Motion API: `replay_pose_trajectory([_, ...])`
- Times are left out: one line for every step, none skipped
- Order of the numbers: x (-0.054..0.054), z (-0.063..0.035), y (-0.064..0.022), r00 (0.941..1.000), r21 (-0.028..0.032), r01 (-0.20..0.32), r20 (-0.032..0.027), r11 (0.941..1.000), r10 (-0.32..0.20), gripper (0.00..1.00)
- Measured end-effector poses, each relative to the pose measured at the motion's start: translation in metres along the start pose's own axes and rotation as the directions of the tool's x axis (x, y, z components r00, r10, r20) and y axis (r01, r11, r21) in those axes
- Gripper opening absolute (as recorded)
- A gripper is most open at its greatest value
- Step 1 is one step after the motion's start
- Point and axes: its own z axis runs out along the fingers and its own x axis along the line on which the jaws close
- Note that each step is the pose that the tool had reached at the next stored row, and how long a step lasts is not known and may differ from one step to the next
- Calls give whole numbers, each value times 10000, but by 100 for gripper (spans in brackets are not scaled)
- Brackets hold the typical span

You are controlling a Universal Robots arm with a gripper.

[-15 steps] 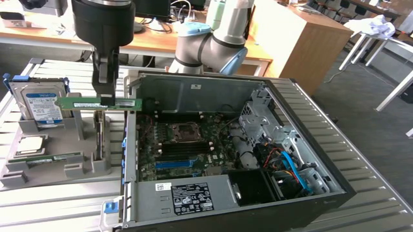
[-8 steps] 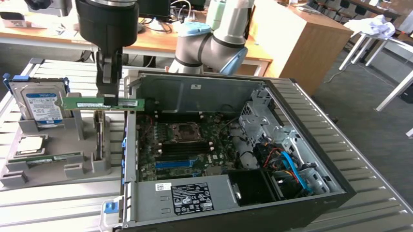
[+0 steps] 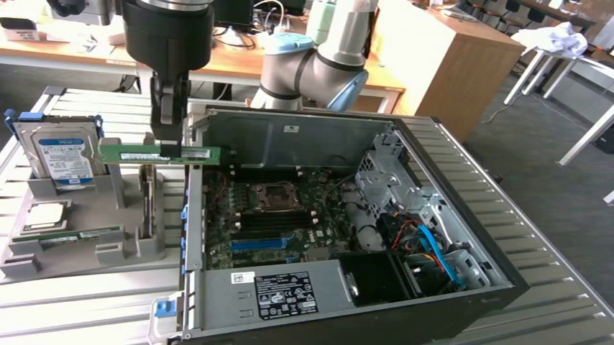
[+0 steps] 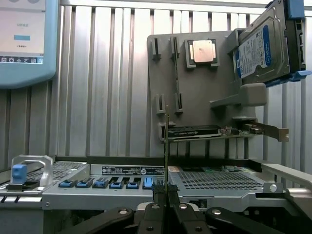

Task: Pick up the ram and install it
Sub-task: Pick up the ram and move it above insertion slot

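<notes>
End effector (image 3: 171, 148) grips the ram (image 3: 129, 153) above the gray holder (image 3: 86, 253) beside the open case (image 3: 287, 136) (pickup done, seating in a slot remains).

Silver arm (image 3: 344, 32), blue caps (image 3: 287, 43), black pincer (image 3: 171, 146)

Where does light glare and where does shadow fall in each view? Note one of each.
Exterior view: soft, even light, a pale sheen on the hard drive label, deep shadow inside the case beside the power supply. Wrist view: the processor lid glints, while the gripper holding the ram is dark against the bright table.
</notes>
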Motion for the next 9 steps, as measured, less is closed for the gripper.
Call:
replay_pose_trajectory([0, -1, -8, 10000, 0, 0, 0, 10000, 0, 13])
replay_pose_trajectory([0, -1, -16, 10000, 0, 1, 0, 10000, -1, 13])
replay_pose_trajectory([0, -1, -25, 10000, -1, 0, 0, 10000, 0, 13])
replay_pose_trajectory([0, -1, -33, 10000, 0, 0, 0, 10000, 0, 13])
replay_pose_trajectory([0, -2, -42, 10000, 0, 0, 0, 10000, 0, 13])
replay_pose_trajectory([0, -2, -51, 10000, 0, 0, 0, 10000, 0, 13])
replay_pose_trajectory([0, -3, -61, 10000, 0, 1, 0, 10000, -1, 13])
replay_pose_trajectory([0, -3, -71, 10000, 0, 0, 0, 10000, 0, 13])
replay_pose_trajectory([1, -3, -82, 10000, 0, 1, 0, 10000, -1, 13])
